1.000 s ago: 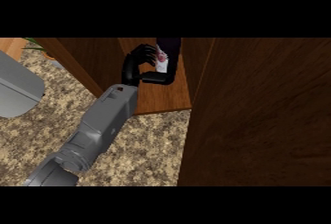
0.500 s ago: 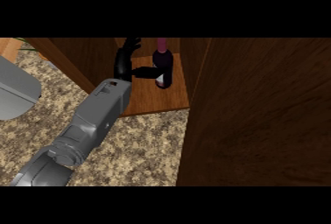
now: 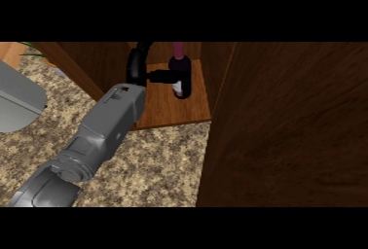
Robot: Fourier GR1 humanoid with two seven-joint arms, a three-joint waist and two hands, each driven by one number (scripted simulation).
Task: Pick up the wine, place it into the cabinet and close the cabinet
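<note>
The wine bottle (image 3: 179, 78) stands on the wooden shelf (image 3: 188, 107) inside the open cabinet (image 3: 287, 126). The left hand (image 3: 147, 73) has its fingers curled round the bottle. A speckled stone counter (image 3: 144, 165) runs beneath the cabinet.

- A kitchen: speckled stone counter (image 3: 144, 165) in the near part.
- Dark wooden cabinet (image 3: 287, 126) at right, shelf open at far centre.
- Wine bottle (image 3: 179, 73) on that shelf.
</note>
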